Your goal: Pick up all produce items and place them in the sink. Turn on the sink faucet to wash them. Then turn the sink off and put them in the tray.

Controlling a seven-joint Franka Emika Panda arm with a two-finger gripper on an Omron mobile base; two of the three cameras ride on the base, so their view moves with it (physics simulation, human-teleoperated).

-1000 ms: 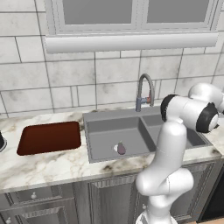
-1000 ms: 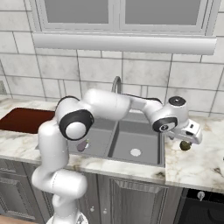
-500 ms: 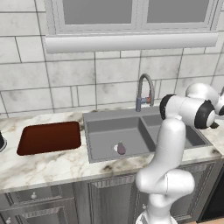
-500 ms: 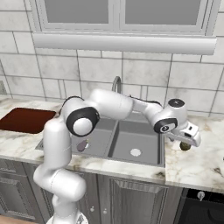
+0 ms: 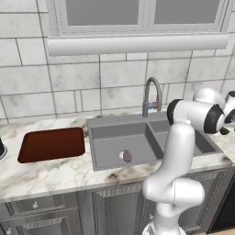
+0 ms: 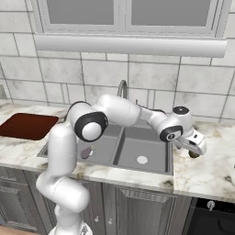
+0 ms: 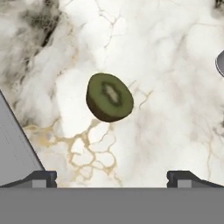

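Gripper: the two-finger gripper point(image 6: 196, 149) hangs above the marble counter to the right of the sink, its fingers spread wide and holding nothing; in the hand view the two dark fingertips point(image 7: 40, 178) sit far apart at the bottom, with bare stone between them.
Kiwi half: a halved kiwi point(image 7: 109, 97), brown skin and green cut face with a pale core, lies on the counter ahead of the fingertips and apart from them; in the right base view it shows as a small dark item point(image 6: 194, 154) just below the gripper.
Edges and room: the grey sink rim cuts in at the left edge of the hand view, near the left fingertip; veined marble point(image 7: 175, 113) lies open around the fruit on every other side. A small grey rounded object pokes in at the right edge, too cropped to identify.
Sink: the grey double-basin sink point(image 5: 106, 130) holds a small purple eggplant point(image 5: 127, 156) in its left basin, close to the front wall; the right basin shows a pale round drain point(image 6: 142, 159).
Faucet: the gooseneck faucet point(image 5: 152, 94) stands behind the divider, spout arched over the basins.
Tray: the reddish-brown tray point(image 5: 53, 143) rests on the counter left of the sink, with nothing in it.
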